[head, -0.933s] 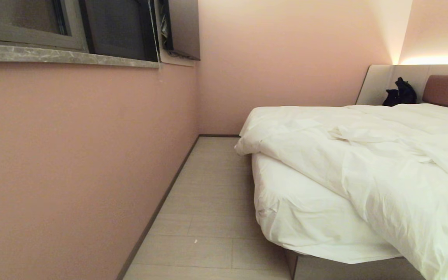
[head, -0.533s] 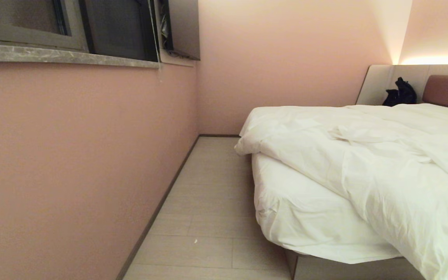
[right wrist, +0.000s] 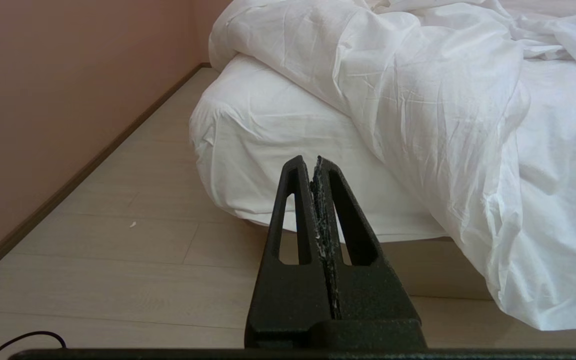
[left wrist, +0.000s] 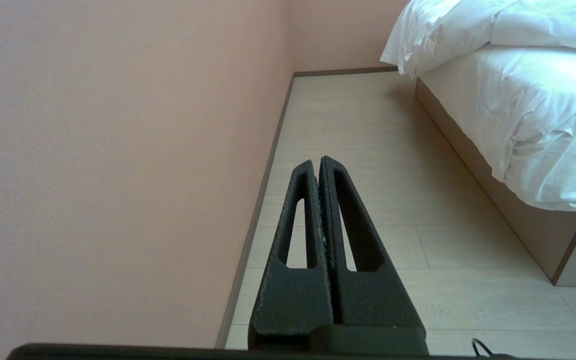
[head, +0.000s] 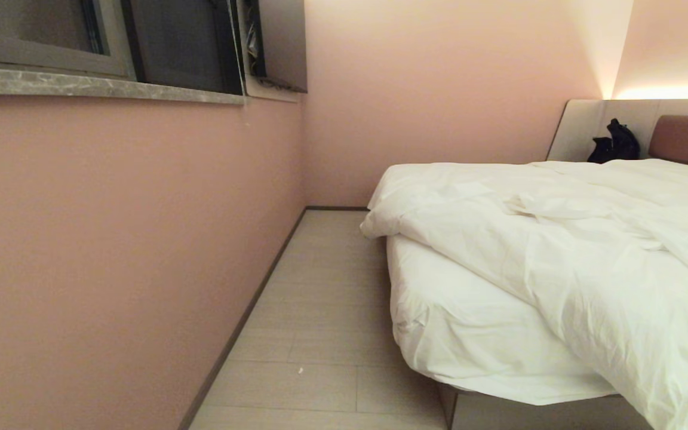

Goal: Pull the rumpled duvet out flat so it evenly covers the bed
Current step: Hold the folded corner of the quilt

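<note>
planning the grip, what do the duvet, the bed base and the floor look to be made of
The duvet: soft woven cloth, probably cotton, matte white, padded; it creases finely and billows. The bed base: a rigid flat panel, smooth grey-beige, perhaps laminated board; its edges are straight and sharp. The floor: pale planks with faint grain and visible seams, wood-look laminate or tile, slightly satin.

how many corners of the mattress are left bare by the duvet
1 in view: the near corner of the bed by the wall-side aisle shows bare sheet, with the duvet slanting past it and hanging over the foot. The other corners are covered or outside the frames.
</note>
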Controlling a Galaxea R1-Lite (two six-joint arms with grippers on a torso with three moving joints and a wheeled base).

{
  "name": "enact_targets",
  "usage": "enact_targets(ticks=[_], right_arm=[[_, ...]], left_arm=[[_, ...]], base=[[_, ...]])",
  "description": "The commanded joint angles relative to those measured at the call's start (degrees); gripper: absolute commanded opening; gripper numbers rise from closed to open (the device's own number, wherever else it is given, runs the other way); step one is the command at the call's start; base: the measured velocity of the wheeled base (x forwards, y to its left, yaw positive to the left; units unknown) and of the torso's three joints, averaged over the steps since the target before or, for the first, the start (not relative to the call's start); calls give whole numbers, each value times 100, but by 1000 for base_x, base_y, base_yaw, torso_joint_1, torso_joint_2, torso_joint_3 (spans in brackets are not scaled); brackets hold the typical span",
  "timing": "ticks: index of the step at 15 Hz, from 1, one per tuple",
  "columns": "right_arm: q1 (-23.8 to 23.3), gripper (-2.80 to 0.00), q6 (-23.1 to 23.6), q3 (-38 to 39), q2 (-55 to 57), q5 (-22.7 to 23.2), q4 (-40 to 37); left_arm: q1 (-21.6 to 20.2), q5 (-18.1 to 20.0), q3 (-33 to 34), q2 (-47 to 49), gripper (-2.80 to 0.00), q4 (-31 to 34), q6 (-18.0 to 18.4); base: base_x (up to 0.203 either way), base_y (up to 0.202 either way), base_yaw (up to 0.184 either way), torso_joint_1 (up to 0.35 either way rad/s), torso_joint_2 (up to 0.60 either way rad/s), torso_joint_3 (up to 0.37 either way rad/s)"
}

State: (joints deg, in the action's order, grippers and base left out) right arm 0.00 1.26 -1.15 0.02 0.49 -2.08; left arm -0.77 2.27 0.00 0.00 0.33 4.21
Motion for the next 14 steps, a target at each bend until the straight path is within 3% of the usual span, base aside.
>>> enact_targets(ticks=[1,14], right_arm=[[0,-280,2,0,-2,4,-2],[0,-280,6,0,-2,4,-2]], left_arm=[[-2,2,0,11,-280,2,1],[-2,2,0,9,-280,9,1]], base=[[0,0,0,0,0,0],[0,0,0,0,0,0]])
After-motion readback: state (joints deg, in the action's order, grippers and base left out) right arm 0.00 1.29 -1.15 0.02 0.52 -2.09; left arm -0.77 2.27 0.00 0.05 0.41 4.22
